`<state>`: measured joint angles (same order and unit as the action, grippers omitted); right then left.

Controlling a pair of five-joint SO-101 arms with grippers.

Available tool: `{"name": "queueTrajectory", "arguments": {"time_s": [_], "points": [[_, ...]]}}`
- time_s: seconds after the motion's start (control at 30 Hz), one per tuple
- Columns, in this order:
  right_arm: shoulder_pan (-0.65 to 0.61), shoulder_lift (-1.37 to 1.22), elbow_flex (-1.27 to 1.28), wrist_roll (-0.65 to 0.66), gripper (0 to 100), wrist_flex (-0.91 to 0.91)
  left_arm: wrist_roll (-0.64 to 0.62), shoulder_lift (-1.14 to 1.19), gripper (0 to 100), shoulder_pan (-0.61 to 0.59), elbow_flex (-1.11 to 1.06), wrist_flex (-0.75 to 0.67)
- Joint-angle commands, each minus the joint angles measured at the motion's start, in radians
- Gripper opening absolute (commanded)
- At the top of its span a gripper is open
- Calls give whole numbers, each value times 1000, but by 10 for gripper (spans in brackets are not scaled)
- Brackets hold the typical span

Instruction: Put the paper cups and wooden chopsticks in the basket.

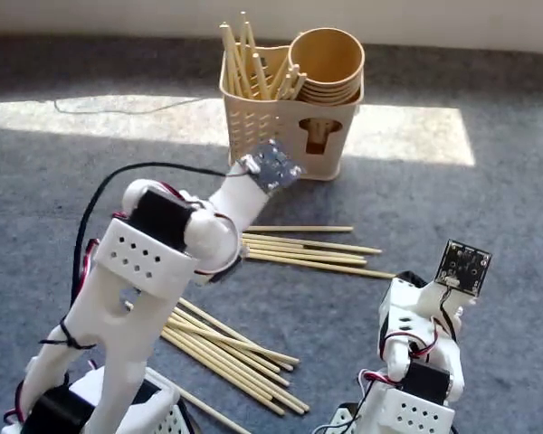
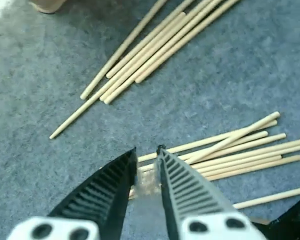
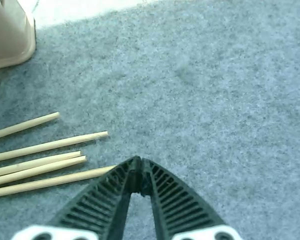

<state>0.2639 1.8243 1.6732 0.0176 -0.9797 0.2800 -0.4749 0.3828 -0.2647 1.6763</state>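
A beige slotted basket (image 1: pixel 290 127) stands at the back on the grey carpet, holding a stack of paper cups (image 1: pixel 328 61) and several upright wooden chopsticks (image 1: pixel 246 59). More chopsticks (image 1: pixel 312 249) lie loose in a row in front of it, and a bigger pile (image 1: pixel 231 354) lies nearer. My left gripper (image 2: pixel 147 150) hovers a little open and empty over the carpet, between one bundle of chopsticks (image 2: pixel 145 57) and another bundle (image 2: pixel 240 150). My right gripper (image 3: pixel 138 161) is shut and empty, its tip just beside the end of one loose chopstick (image 3: pixel 50 181).
The left arm (image 1: pixel 154 271) stretches across the near pile toward the basket. The right arm (image 1: pixel 430 334) stands at the lower right. A black cable (image 1: pixel 118 194) loops beside the left arm. A corner of the basket (image 3: pixel 10 35) stands far beyond the right gripper.
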Motion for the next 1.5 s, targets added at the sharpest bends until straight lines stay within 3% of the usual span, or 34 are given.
{"name": "queueTrajectory", "arguments": {"time_s": [0.0, 0.23, 0.47, 0.97, 1.47], "points": [[10, 12, 119, -3, 6, 24, 89, -56, 112, 108, -124, -52], [10, 12, 119, -3, 6, 24, 172, -54, 115, 242, -283, -84], [10, 12, 119, -3, 6, 24, 172, -54, 116, 245, -533, -311], [10, 12, 119, -3, 6, 22, 173, -54, 116, 242, -831, -646], [10, 12, 119, -3, 6, 22, 170, -54, 94, 240, -834, -663]]}}
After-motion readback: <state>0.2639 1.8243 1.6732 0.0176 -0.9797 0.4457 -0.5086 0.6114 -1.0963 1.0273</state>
